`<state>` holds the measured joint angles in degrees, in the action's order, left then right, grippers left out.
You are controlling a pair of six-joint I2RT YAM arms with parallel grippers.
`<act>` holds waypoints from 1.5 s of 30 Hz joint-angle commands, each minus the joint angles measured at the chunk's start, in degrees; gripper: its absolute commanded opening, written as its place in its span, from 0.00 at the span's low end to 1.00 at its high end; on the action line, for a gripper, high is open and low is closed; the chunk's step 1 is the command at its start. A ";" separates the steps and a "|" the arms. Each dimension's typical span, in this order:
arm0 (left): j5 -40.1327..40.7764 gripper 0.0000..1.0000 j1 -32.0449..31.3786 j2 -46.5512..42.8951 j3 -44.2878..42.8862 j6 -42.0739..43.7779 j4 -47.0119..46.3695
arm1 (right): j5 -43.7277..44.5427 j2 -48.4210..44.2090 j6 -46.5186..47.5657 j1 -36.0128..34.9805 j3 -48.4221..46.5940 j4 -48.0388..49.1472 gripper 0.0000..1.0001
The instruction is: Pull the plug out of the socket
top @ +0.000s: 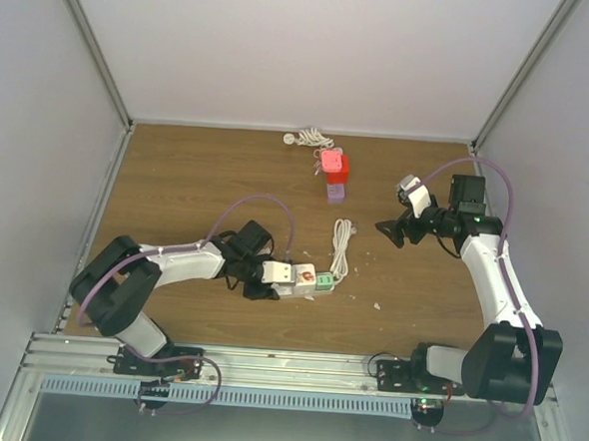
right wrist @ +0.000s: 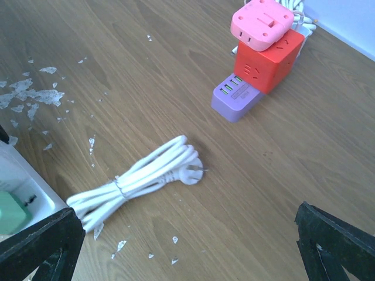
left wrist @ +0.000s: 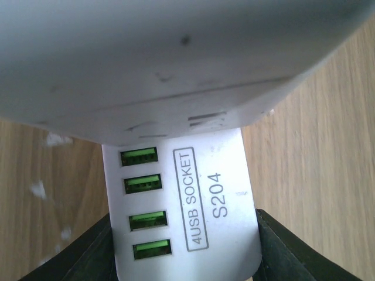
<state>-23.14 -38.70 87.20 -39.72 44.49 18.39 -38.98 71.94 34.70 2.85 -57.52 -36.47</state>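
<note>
Toward the near edge of the surface (top: 177, 173), the white USB socket (left wrist: 187, 199) is being pinched by the left gripper (top: 271, 279), with the green plug (top: 323, 279) seated in its right end. The right gripper (top: 389, 231) is being held spread, well apart from it. If that pinch slips, the socket could be dragged along. The plug's prongs are being hidden.

L wrist: socket (left wrist: 181, 199) btm cut off; blurred white bulk (left wrist: 176, 58) overhead, unidentifiable.
</note>
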 commanded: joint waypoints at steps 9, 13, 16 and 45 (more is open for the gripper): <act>3.34 0.44 -2.39 9.81 -5.78 0.76 -5.32 | -2.99 -0.53 2.25 -0.33 0.99 -0.29 1.00; 2.99 0.45 -0.74 8.26 -4.69 3.33 -4.53 | -5.03 -0.31 2.67 -0.31 1.44 0.13 1.00; 2.57 0.46 1.84 7.66 -3.97 6.26 -3.74 | -6.62 -0.38 2.78 -0.35 2.32 0.81 1.00; -11.06 0.99 14.26 -7.12 -11.71 4.79 11.41 | -13.44 6.82 19.65 -8.72 2.92 3.43 1.00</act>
<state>-30.00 -24.97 85.25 -50.48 54.70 29.61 -50.09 76.64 45.69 -1.89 -54.63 -33.32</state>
